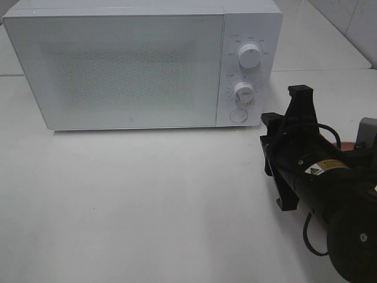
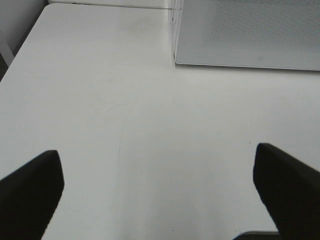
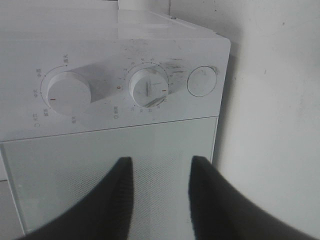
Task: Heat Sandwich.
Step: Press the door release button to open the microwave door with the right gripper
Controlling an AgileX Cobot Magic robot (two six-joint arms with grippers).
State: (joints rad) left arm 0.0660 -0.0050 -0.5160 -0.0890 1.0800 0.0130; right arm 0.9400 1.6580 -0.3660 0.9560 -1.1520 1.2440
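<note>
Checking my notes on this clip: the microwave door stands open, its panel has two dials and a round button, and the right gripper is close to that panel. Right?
Not quite: the microwave door is shut, not open, as the exterior high view shows. The rest holds: two dials and a round button on the panel, the right gripper close to it.

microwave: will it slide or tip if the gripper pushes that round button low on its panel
The white boxy microwave looks wide and low, so tipping seems unlikely. It sits on a smooth white table, so a firm push on the round white button might slide it back slightly. Its bulk probably resists that.
</note>
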